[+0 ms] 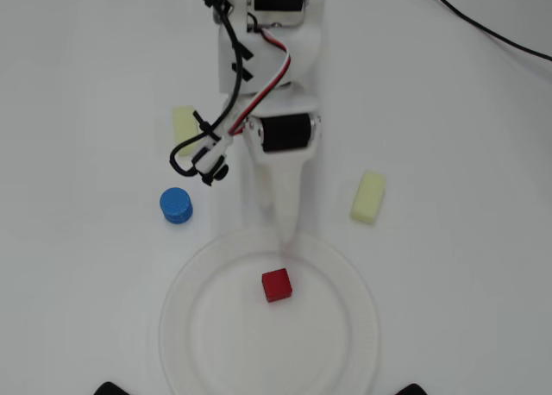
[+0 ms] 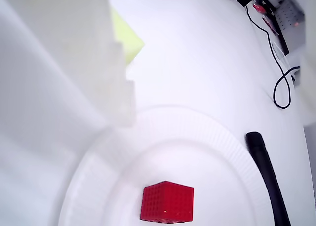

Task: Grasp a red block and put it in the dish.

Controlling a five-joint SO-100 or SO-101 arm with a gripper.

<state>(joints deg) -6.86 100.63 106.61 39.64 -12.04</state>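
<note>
- On the white table (image 1: 448,110), the arm (image 1: 274,59) reaches down the middle of the overhead view from the top edge, red, white and black wires looped along its left side.
- The dish (image 1: 185,326) lies at the bottom centre of that view; the wrist view shows its ribbed rim (image 2: 207,125) too.
- The gripper (image 1: 285,235) tapers to a point just above the dish's upper rim; whether its fingers are spread or pressed together I cannot tell (they hold nothing visible).
- Two pale yellow blocks lie on the table, one right of the arm (image 1: 368,197), one partly hidden at its left (image 1: 183,123).
- The blue cylinder (image 1: 176,205) stands just outside the dish's upper left.
- The red block (image 1: 277,285) sits inside the dish near its centre, apart from the gripper; the wrist view shows it (image 2: 167,202) too.
</note>
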